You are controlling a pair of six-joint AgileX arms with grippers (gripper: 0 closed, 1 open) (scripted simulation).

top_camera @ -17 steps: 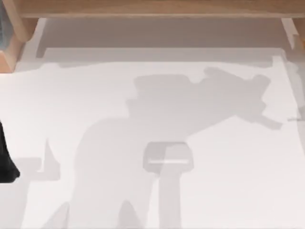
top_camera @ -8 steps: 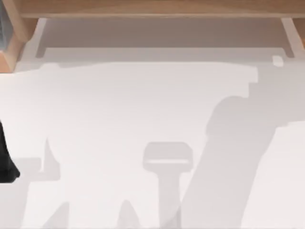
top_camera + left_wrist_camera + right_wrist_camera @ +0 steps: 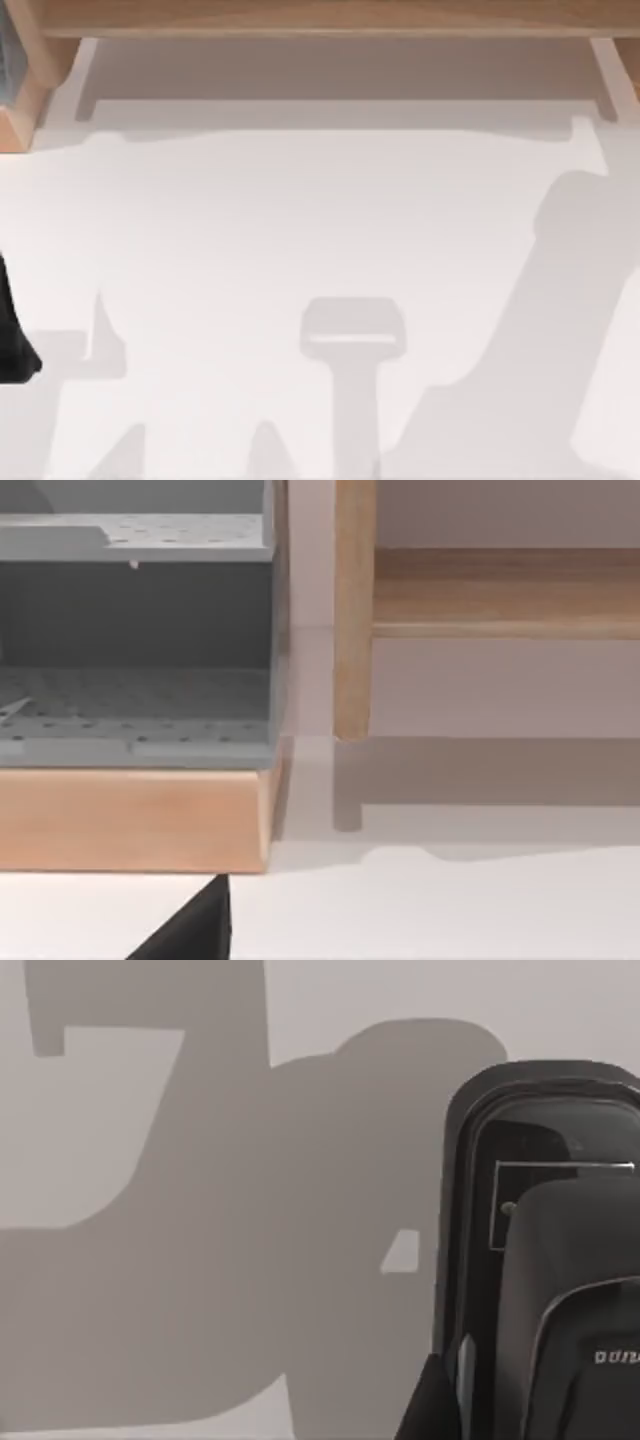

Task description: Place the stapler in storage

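The stapler (image 3: pixel 560 1260), black with a small pale label, looms close in the right wrist view over the white table (image 3: pixel 200 1260). A dark wedge of my right gripper (image 3: pixel 420 1410) shows right beside it; whether it holds the stapler I cannot tell. My left arm (image 3: pixel 15 330) is parked at the table's left edge. One black tip of the left gripper (image 3: pixel 195 930) shows in the left wrist view, in front of the grey storage unit (image 3: pixel 135 705) on its wooden base (image 3: pixel 130 820).
A wooden shelf (image 3: pixel 320 18) runs along the table's far side, with a leg (image 3: pixel 352 610) next to the storage unit. A corner of the storage unit (image 3: pixel 8 60) sits at the far left. Arm shadows lie over the white table (image 3: pixel 250 220).
The large arm shadow has swept from the middle of the table to its right side. The left arm has not moved.
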